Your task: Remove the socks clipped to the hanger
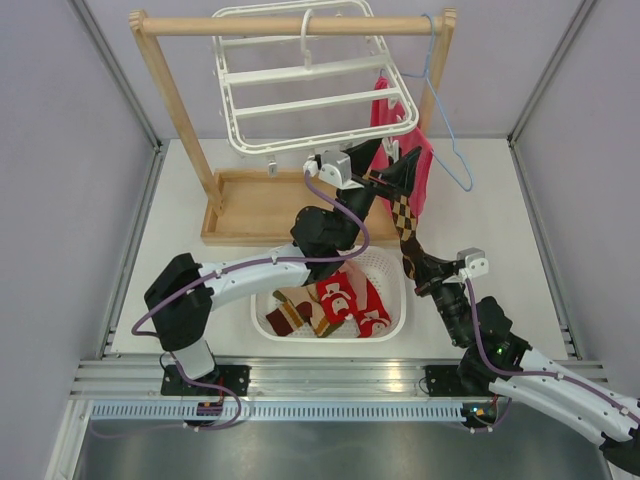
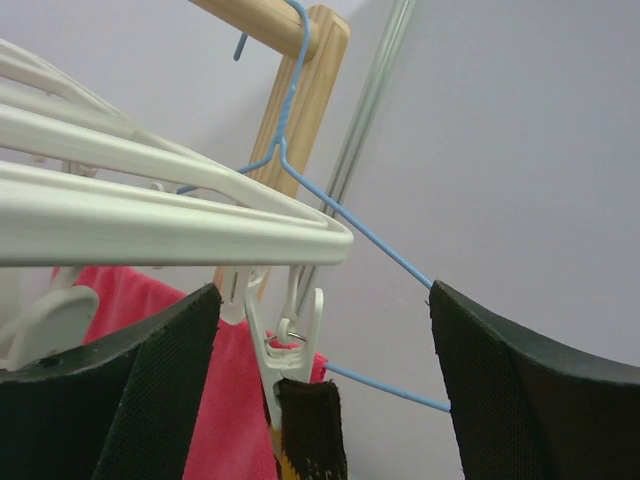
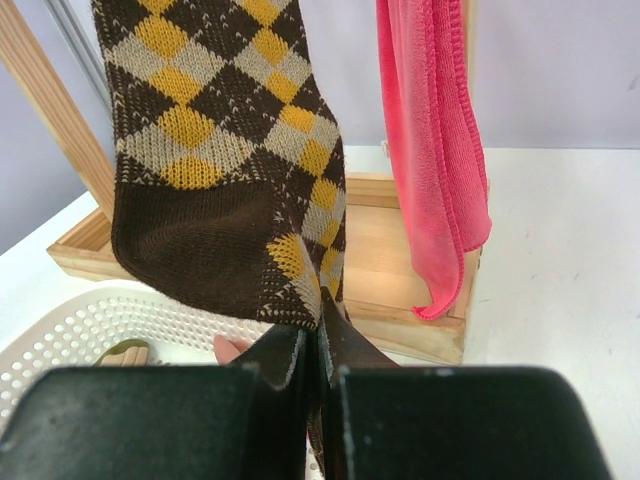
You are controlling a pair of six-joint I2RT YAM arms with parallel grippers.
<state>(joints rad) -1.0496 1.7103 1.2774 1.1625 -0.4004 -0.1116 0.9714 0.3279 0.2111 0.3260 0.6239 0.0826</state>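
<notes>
- Overhead, the left pincer (image 2: 325,295) stands open, its fingers (image 2: 150,390) on either side of a white clip (image 2: 285,345) at the hanger (image 1: 300,72) corner.
- That clip pinches the top of a brown diamond-patterned sock (image 3: 220,150).
- Below, the right pincer (image 3: 318,345) is closed on the sock's lower end.
- Other socks (image 1: 345,300) lie in a white basket (image 1: 330,337) on the tabletop (image 1: 500,230).

The flat white tabletop (image 1: 510,250) bears a light wooden rack's shallow tray base (image 1: 255,212) toward the back and, just in front of it, a white perforated plastic basket (image 1: 400,300).
</notes>
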